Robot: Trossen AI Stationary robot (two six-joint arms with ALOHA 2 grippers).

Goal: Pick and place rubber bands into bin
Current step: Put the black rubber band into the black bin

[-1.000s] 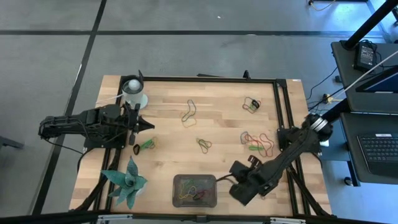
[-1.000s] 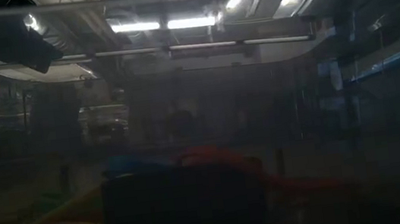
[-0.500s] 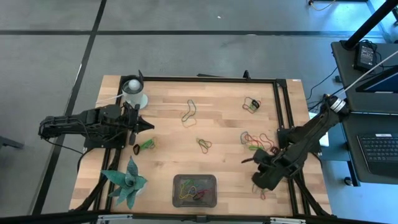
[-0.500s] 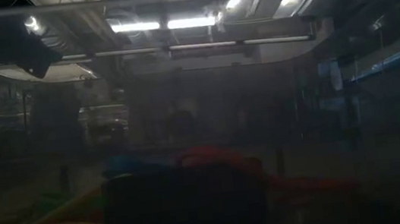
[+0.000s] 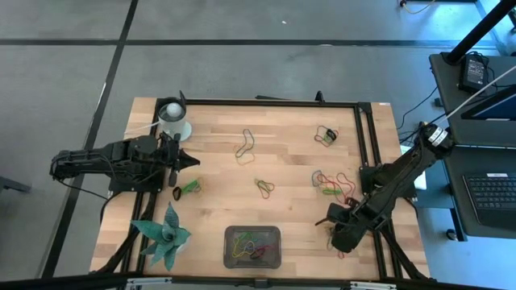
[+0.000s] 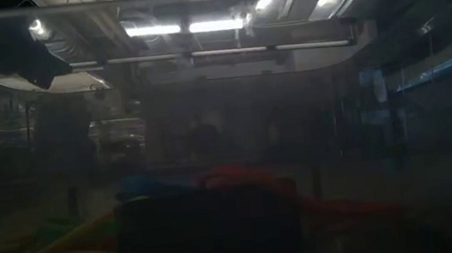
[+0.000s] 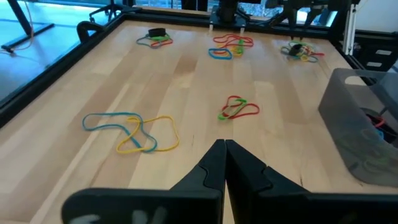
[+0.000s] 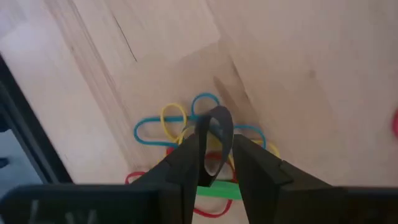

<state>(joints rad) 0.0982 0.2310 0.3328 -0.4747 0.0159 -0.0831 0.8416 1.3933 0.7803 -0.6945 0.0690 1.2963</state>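
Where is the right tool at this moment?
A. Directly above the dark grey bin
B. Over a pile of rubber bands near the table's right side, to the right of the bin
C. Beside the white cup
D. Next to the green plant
B: in the high view the right tool is to the right of the bin, and its wrist view shows it over a rubber band pile.

The high view is evenly and brightly lit, with soft short shadows on the surface; the low view is very dim and hazy, lit only by ceiling strip lights; both wrist views are bright, their near fingers blurred.
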